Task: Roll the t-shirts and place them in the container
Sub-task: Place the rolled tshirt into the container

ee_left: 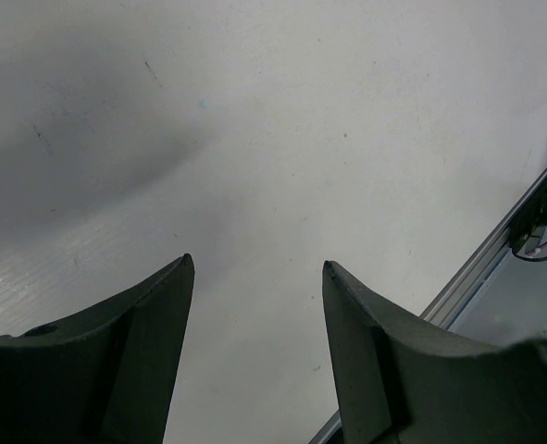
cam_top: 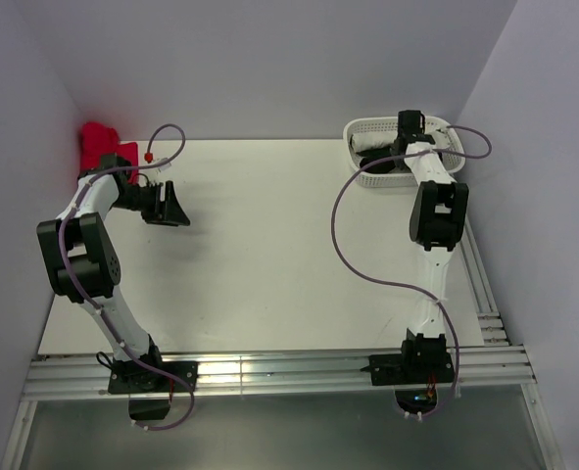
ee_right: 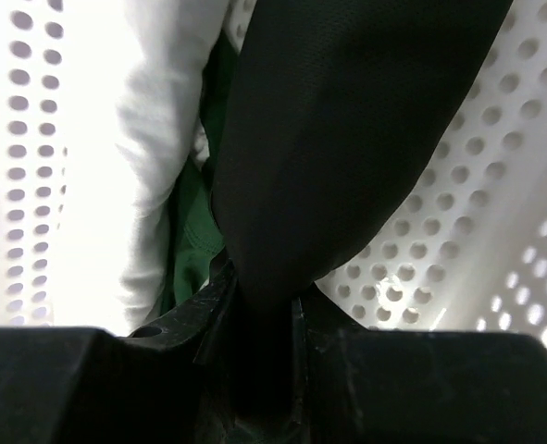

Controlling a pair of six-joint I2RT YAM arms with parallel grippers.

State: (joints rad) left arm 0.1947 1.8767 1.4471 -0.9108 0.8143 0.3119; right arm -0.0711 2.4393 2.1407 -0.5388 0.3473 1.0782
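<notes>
Black t-shirt (ee_right: 347, 139) bunched in basket (ee_right: 495, 231); white (ee_right: 162, 139), green (ee_right: 194, 231) beside; red (cam_top: 101, 142) crumpled far-left

I get open table (cam_top: 269, 255) across the whole middle, with room to pass between both arms. My left gripper (ee_left: 254, 264) hangs over bare surface, its fingers (ee_left: 134, 351) apart with a free gap between them. The far left corner is blocked: a red t-shirt (cam_top: 101, 147) is bunched against the walls, just behind the left arm. The far right corner is tight: the basket (cam_top: 351, 147) sits near the side wall, and my right gripper (ee_right: 264, 305) is down inside it, pinched on the black t-shirt (ee_right: 347, 139). The white t-shirt (ee_right: 153, 185) and green t-shirt (ee_right: 192, 245) crowd its left, and the perforated basket wall is close on its right. A purple cable (cam_top: 333, 230) loops over the table beside the right arm. Metal rails (cam_top: 269, 370) run along the near edge.
</notes>
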